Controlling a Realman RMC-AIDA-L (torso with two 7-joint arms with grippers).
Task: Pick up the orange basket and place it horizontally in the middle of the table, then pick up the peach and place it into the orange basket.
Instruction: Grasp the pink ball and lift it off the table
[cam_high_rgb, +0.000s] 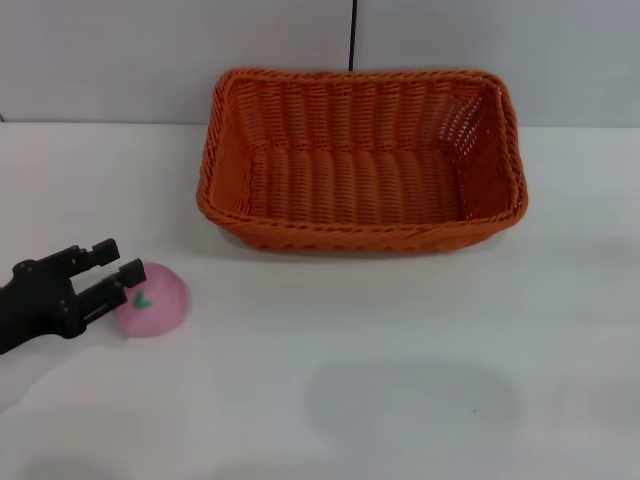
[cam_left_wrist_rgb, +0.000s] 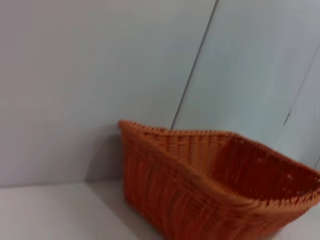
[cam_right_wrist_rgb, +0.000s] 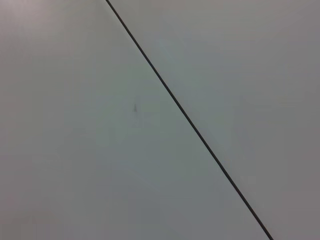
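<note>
The orange basket (cam_high_rgb: 360, 160) lies lengthwise across the far middle of the white table (cam_high_rgb: 400, 350), empty inside. The left wrist view shows the same orange basket (cam_left_wrist_rgb: 210, 185) from its corner, against the wall. The pink peach (cam_high_rgb: 155, 298), green leaf mark facing left, rests on the table at the front left. My left gripper (cam_high_rgb: 115, 268) is open, its black fingertips above the peach's left side, not touching it. The right gripper shows in no view.
A grey wall with a dark vertical seam (cam_high_rgb: 353, 35) stands just behind the basket. The right wrist view shows only a plain grey surface with a thin dark seam (cam_right_wrist_rgb: 185, 115).
</note>
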